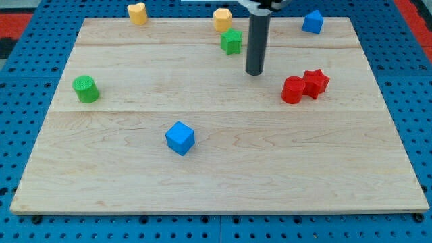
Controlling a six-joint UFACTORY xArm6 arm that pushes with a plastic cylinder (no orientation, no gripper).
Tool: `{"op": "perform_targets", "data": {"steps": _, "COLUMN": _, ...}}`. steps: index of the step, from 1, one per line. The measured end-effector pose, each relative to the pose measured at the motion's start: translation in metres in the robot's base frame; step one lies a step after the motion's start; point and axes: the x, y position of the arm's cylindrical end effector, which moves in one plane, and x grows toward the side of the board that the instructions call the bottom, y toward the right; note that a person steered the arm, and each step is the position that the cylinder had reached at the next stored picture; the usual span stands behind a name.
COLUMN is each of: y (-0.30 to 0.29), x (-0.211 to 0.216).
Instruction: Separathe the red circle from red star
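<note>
The red circle [293, 90] sits on the wooden board at the view's right, touching the red star [315, 82], which lies just to its right and slightly higher. My tip [254, 72] is the end of a dark rod coming down from the view's top. It rests on the board to the left of the red circle and a little above it, with a gap between them. It touches no block.
A green star [231, 42] lies just left of the rod. A yellow block [223, 19], a yellow heart [137, 13] and a blue block [312, 22] line the top edge. A green cylinder [86, 89] is at the left, a blue cube [179, 138] lower centre.
</note>
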Motion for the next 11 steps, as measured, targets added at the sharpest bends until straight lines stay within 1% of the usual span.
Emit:
{"op": "perform_targets", "data": {"steps": 1, "y": 0.005, "x": 0.012}}
{"op": "perform_targets", "data": {"steps": 4, "y": 0.01, "x": 0.011}}
{"op": "perform_targets", "data": {"steps": 6, "y": 0.034, "x": 0.022}}
{"op": "perform_targets", "data": {"steps": 7, "y": 0.036, "x": 0.019}}
{"op": "perform_targets", "data": {"steps": 8, "y": 0.06, "x": 0.024}}
{"op": "perform_targets", "data": {"steps": 10, "y": 0.094, "x": 0.094}}
{"op": "perform_targets", "data": {"steps": 11, "y": 0.098, "x": 0.132}}
